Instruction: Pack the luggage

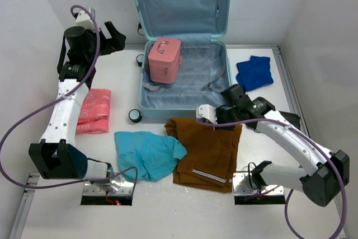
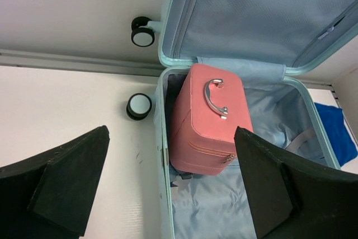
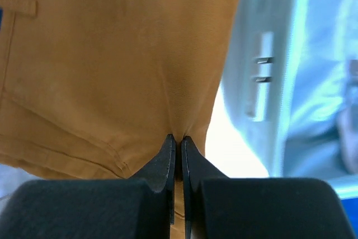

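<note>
The pale aqua luggage (image 1: 218, 90) lies open at the back centre, lid propped up. A pink box-shaped case (image 1: 164, 60) stands in its back left corner, also in the left wrist view (image 2: 210, 118). Brown folded trousers (image 1: 204, 149) lie in front of the luggage. My right gripper (image 1: 224, 120) is shut, pinching the trousers' top edge (image 3: 140, 71) near the luggage's front rim (image 3: 263, 82). My left gripper (image 1: 114, 37) is open and empty, held high to the left of the luggage; its fingers (image 2: 67, 180) frame the pink case from above.
A turquoise shirt (image 1: 148, 154) lies left of the trousers. A folded pink cloth (image 1: 94, 110) lies at the left by the left arm. A dark blue cloth (image 1: 254, 73) lies right of the luggage. Black caster wheels (image 1: 135, 116) stick out on the luggage's left side.
</note>
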You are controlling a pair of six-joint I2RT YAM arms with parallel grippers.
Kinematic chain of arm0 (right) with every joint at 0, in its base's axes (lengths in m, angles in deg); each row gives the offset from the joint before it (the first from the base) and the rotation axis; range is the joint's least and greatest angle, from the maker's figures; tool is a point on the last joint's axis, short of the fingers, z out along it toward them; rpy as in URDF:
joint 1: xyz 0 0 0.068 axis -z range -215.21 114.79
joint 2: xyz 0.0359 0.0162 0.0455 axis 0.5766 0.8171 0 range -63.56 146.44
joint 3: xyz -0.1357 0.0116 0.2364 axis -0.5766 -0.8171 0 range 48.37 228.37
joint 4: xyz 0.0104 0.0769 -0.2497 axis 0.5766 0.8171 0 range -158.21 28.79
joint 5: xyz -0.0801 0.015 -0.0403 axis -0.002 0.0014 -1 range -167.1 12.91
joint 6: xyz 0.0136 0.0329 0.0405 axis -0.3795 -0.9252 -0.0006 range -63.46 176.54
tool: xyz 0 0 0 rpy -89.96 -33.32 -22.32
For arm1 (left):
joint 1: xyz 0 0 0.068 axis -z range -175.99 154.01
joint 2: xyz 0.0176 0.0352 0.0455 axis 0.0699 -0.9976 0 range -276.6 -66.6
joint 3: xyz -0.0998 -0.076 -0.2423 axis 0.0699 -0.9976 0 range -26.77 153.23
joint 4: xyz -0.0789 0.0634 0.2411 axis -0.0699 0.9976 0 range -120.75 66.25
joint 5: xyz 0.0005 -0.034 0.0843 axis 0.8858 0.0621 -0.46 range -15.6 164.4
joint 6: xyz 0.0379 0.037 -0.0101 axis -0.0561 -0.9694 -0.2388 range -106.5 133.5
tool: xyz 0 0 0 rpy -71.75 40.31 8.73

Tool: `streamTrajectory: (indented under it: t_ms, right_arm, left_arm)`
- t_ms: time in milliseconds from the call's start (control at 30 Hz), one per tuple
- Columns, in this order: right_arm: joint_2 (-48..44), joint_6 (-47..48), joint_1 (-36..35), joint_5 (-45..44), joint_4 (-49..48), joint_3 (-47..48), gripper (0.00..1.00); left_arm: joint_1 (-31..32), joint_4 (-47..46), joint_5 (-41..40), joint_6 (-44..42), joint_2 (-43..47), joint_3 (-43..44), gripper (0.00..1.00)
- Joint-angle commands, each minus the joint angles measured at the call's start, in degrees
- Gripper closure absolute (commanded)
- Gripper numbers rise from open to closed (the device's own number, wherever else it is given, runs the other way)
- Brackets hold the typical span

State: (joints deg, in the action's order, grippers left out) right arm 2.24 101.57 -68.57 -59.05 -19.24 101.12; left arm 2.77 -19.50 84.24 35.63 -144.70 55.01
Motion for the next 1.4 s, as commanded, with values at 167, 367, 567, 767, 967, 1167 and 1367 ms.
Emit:
streamTrajectory:
  t_ms: [167, 367, 567, 767, 967, 1167, 1367]
  right_arm:
    - [8.3, -4.0, 3.1, -5.4, -12.3, 13.0, 1.0]
    - [17.3, -13.2, 8.1, -5.9, -17.3, 25.7, 1.0]
    - [24.0, -18.2, 11.6, -6.6, -19.8, 35.9, 1.0]
    - [31.9, -19.1, 14.2, -9.3, -23.4, 45.6, 1.0]
    - [43.0, -19.1, 17.6, -10.0, -25.1, 52.4, 1.0]
    - [55.2, -19.7, 20.3, -9.9, -27.3, 62.3, 1.0]
    - [64.4, -19.3, 21.7, -10.6, -37.2, 66.8, 1.0]
  left_arm:
    - [-0.6, -1.8, 0.7, 0.6, 2.5, -0.1, 0.0]
    - [-0.6, -1.8, 1.2, 0.1, 1.9, -0.1, 0.0]
    - [-0.6, -1.8, 1.2, 0.1, 0.7, -0.1, 0.0]
    - [-0.1, -2.3, 1.8, 0.1, -0.4, -1.4, 0.0]
    - [-0.1, -2.3, 1.8, 0.1, -1.6, -1.4, 0.0]
    - [-0.1, -2.3, 1.8, 0.1, -4.5, -1.4, 0.0]
    - [0.4, -2.3, 1.8, 0.1, -7.9, -0.1, 0.0]
